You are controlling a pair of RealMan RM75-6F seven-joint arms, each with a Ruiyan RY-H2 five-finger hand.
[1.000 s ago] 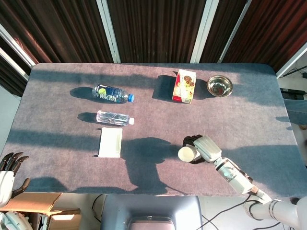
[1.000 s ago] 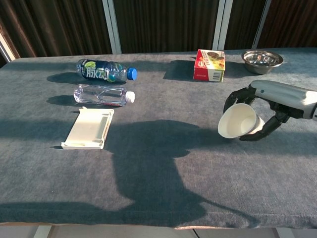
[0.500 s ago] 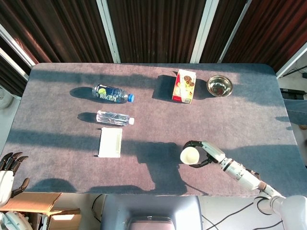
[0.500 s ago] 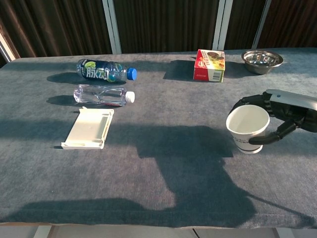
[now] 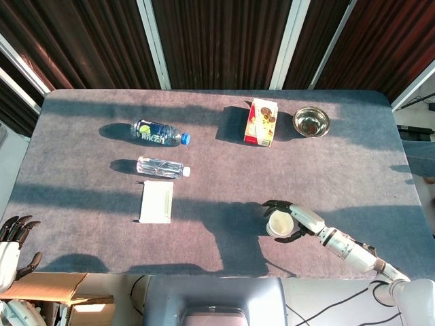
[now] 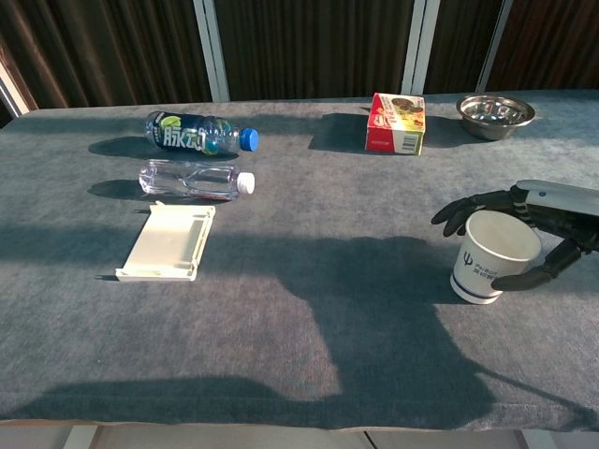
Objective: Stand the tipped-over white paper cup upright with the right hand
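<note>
The white paper cup (image 6: 493,257) stands upright on the grey table (image 6: 299,309) near the front right, its mouth facing up; in the head view the cup (image 5: 279,225) shows from above. My right hand (image 6: 547,229) wraps it from the right, fingers (image 6: 468,210) behind the rim and thumb against the front wall. The head view shows the right hand (image 5: 297,219) the same way. Off the table's front left corner, my left hand (image 5: 13,239) hangs with fingers apart and holds nothing.
A dark-labelled bottle (image 6: 198,135) and a clear bottle (image 6: 195,180) lie at the back left, with a flat white tray (image 6: 169,242) in front of them. A red and white carton (image 6: 396,123) and a steel bowl (image 6: 495,113) stand at the back right.
The cup went from tilted in the air to upright on the table, moving slightly right and down with my right hand. The fingers have straightened somewhat. The left hand stayed still.
</note>
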